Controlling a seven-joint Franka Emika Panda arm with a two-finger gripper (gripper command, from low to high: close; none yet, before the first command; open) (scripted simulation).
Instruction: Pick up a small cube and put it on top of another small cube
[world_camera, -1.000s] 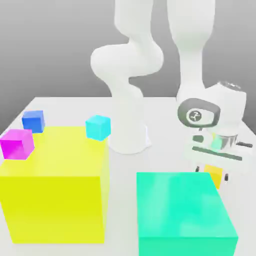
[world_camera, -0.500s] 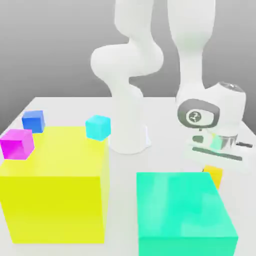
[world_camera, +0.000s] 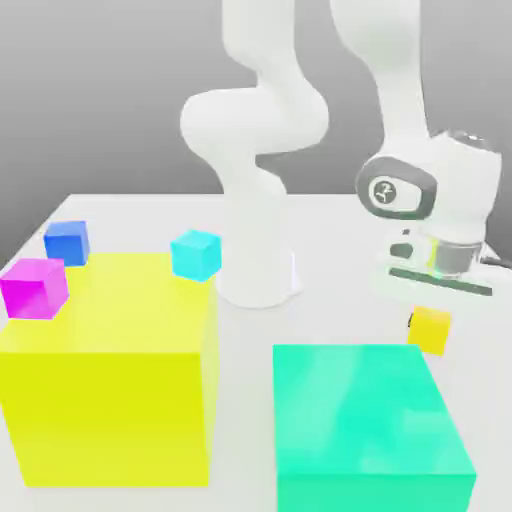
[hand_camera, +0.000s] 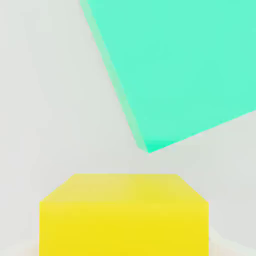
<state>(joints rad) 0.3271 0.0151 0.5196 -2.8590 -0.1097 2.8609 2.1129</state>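
The gripper (world_camera: 430, 318) points downward and pinches the small yellow cube (world_camera: 431, 329), which hangs clear of the white table (world_camera: 330, 310) just under the hand. In the hand view that same cube (hand_camera: 123, 215) sits right against the camera with the pale tabletop (hand_camera: 55, 100) beyond it.

Just below and in front of the fingers, toward the exterior view's left, stands the large teal block (world_camera: 365, 425); from the hand camera its flat top (hand_camera: 185, 65) lies near the held cube without touching it.

Farther from the fingers, well apart on the exterior view's left, the very large yellow block (world_camera: 110, 370) rests on the table. A magenta cube (world_camera: 35, 287) sits at its left edge. A cyan cube (world_camera: 195, 253) is near its back right corner. A blue cube (world_camera: 67, 243) lies behind them, farthest from the gripper.

The arm's white base (world_camera: 258, 270) stands on the table between the fingers and those small cubes. Past the table's back edge the room is a plain grey backdrop (world_camera: 100, 90).
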